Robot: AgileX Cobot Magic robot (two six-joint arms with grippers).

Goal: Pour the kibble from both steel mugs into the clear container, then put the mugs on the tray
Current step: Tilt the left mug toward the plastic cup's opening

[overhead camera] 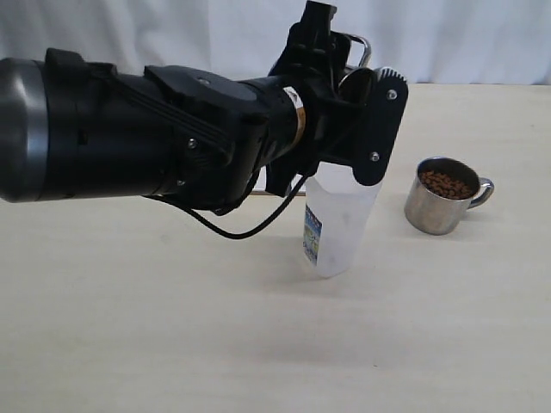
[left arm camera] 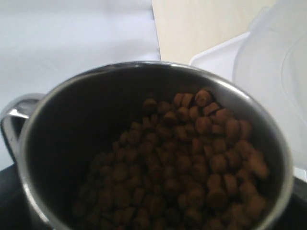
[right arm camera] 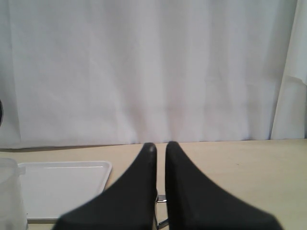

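My left gripper (overhead camera: 362, 95) is shut on a steel mug (left arm camera: 57, 124), held in the air just above the clear container (overhead camera: 336, 228). The left wrist view looks into this mug: kibble (left arm camera: 192, 158) lies inside, heaped toward the side nearest the container (left arm camera: 273, 72). The mug's loop handle (overhead camera: 360, 47) points up. The second steel mug (overhead camera: 439, 202), full of kibble (overhead camera: 445, 183), stands on the table right of the container. My right gripper (right arm camera: 160, 146) is shut and holds nothing, high over the table. A sliver of steel (right arm camera: 160, 199) shows beyond its fingers. The white tray (right arm camera: 62, 184) lies flat.
The left arm's black body (overhead camera: 155, 129) fills the upper left of the exterior view and hides the tray there. A white curtain (right arm camera: 144, 67) closes off the back of the light wooden table (overhead camera: 258, 344). The tray's corner (left arm camera: 216, 57) shows behind the container.
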